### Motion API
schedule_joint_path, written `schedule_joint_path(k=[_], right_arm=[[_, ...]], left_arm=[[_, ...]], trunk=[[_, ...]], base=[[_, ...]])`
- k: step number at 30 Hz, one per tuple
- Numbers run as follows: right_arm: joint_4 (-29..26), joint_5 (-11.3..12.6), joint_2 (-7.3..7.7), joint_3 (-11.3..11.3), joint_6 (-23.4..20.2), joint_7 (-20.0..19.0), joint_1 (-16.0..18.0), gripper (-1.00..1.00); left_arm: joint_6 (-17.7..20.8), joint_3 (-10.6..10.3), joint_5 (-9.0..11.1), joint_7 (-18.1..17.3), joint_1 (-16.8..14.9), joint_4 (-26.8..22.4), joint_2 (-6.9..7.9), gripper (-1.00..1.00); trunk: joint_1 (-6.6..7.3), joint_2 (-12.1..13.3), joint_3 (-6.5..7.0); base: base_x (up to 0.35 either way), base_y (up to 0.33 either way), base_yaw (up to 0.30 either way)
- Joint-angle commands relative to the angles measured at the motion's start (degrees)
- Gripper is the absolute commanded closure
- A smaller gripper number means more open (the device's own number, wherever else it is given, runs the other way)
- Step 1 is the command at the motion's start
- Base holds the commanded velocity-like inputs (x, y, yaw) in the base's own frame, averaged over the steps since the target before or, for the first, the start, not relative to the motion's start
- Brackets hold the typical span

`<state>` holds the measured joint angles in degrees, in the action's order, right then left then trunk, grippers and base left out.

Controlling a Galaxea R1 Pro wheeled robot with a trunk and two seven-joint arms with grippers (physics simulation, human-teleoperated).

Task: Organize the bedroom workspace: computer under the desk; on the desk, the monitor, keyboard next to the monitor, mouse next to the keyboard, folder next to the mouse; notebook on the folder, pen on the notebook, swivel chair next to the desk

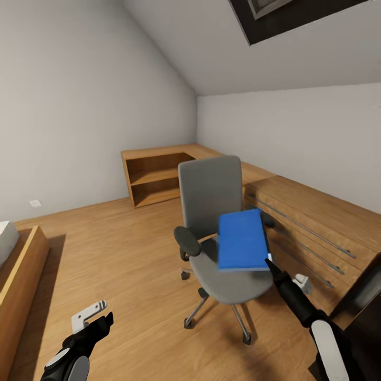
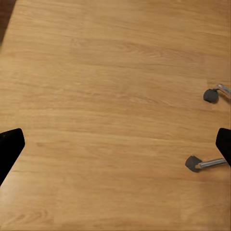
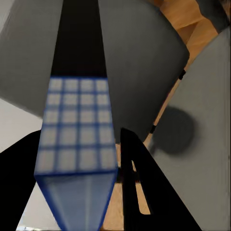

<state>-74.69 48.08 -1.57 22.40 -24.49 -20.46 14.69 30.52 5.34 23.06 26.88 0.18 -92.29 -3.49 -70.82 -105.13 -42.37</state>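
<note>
- Folder (image 1: 243,241) — bright blue, flat — sits clamped in my right pincer (image 1: 270,260), gripped at its near edge and lifted clear of the swivel chair's seat, tilted up over it.
- From my right wrist the folder's (image 3: 77,144) pale edge runs straight out between my two dark fingers (image 3: 139,178), which close on it from either side.
- Swivel chair (image 1: 217,233) stands just ahead of that pincer: grey seat and back, black armrests, chrome star base on the light wood floor (image 1: 121,264).
- Beyond the chair and off to the pincer's outer side runs a light wooden dresser (image 1: 307,222) with long silver handles, ending in open shelves in the corner.
- My left pincer (image 1: 98,317) hangs low over bare floor, well apart from the chair, its fingers spread and holding nothing.
- From my left wrist, two chair casters (image 2: 193,163) on chrome legs show past one fingertip (image 2: 9,144).
- Low wooden bed (image 1: 18,270) lies on the left pincer's outer side.
</note>
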Motion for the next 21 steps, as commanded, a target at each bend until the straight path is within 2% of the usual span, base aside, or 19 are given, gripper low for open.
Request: schedule_joint_path(k=[1,4,7,12,21], right_arm=[[-1.5,0.1,-0.63,0.2,0.4,1.0,-0.6,1.00],[-8.4,-0.4,-4.41,0.2,7.8,5.7,-4.3,1.00],[-11.1,-0.5,-5.94,0.1,12.2,6.8,-6.3,1.00],[-14.5,-0.5,-7.20,-1.9,15.1,7.7,-9.2,1.00],[-14.6,-0.2,-6.96,-2.3,15.1,7.2,-9.6,1.00]], left_arm=[[0.1,0.0,0.6,0.4,0.0,-0.1,-0.02,-1.00],[0.1,0.1,0.6,0.4,0.0,-0.1,-0.02,-1.00],[0.1,0.1,0.6,0.4,0.0,0.0,-0.02,-1.00],[0.1,0.1,0.6,0.4,0.0,0.0,-0.02,-1.00],[0.1,0.1,0.6,0.4,0.0,-0.1,0.06,-1.00]], trunk=[[0.23,0.4,0.14],[0.89,1.6,0.68],[1.55,2.8,1.22],[2.65,4.8,2.12],[4.62,8.4,3.73]], base=[[-0.012,0.000,0.000],[-0.005,0.000,0.000],[-0.002,0.000,0.000],[0.000,0.000,0.000],[0.000,0.000,0.000]])
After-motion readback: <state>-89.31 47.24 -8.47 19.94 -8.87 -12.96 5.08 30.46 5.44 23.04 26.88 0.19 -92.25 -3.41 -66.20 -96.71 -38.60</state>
